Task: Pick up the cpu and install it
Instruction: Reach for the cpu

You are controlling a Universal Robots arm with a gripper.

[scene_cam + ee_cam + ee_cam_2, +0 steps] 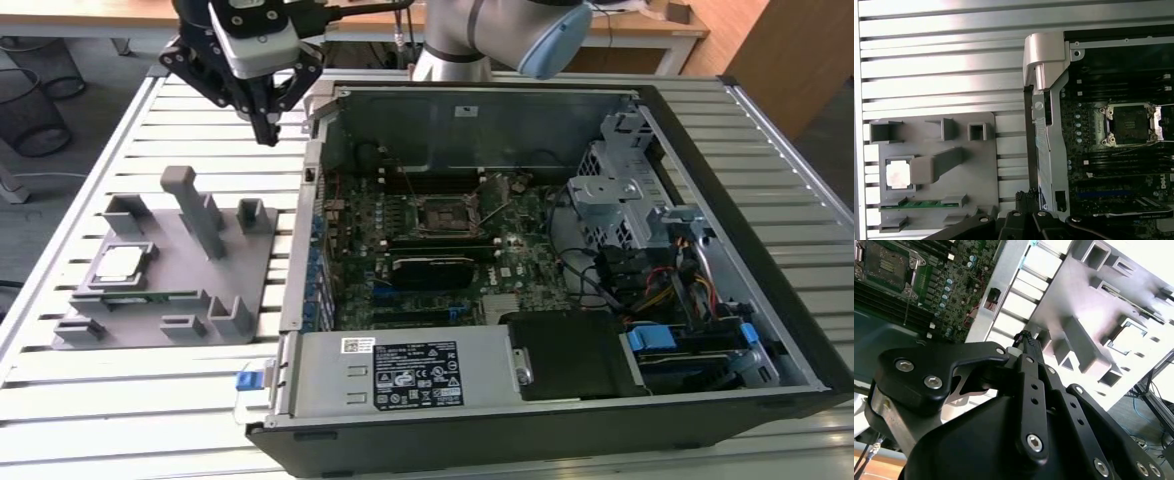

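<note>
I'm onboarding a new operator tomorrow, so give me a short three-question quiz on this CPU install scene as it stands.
1. True or false: the small square silvery-topped cpu already sits in the black-framed motherboard socket.
2. The black gripper hangs above: A) the slatted metal table beside the open black computer case; B) the socket; C) the power supply.
3. Short answer: what is the gripper holding?

Key: 1 false, the cpu lies on the grey plastic holder tray and the socket is empty. 2 A. 3 nothing, it is shut and empty.
</note>
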